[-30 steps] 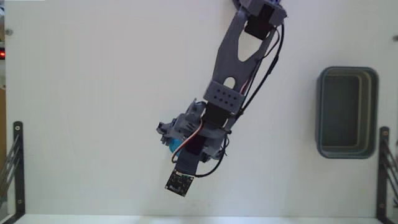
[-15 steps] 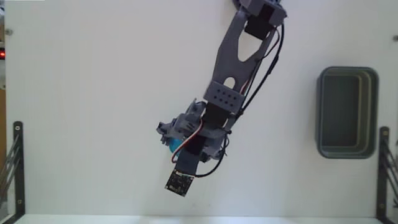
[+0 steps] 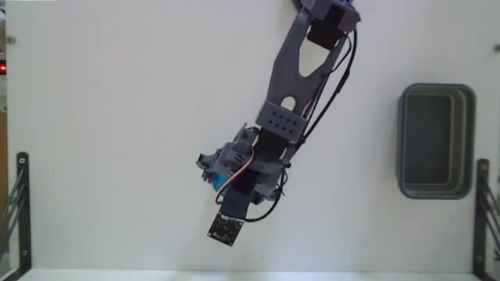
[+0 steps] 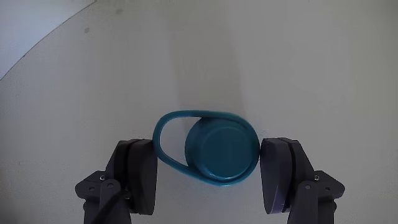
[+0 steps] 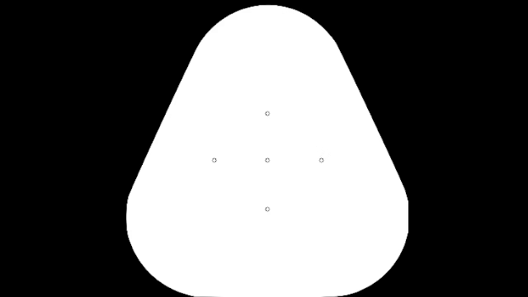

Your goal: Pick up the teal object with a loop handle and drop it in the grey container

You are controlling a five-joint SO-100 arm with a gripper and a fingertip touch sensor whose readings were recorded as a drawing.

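Note:
In the wrist view the teal object with a loop handle (image 4: 221,155) sits between my gripper (image 4: 209,148) fingers, its round body against the right finger (image 4: 280,177) and its loop against the left finger (image 4: 140,174). The jaws are shut on it. The fixed view shows only a sliver of the teal object (image 3: 225,182) under the gripper (image 3: 221,176), left of centre on the white table. The grey container (image 3: 402,144) stands far off at the right edge of the table and is empty.
Black metal brackets stand at the table's left edge (image 3: 19,211) and right edge (image 3: 484,211). The arm (image 3: 293,78) reaches down from the top of the fixed view. White tabletop lies between the gripper and the container.

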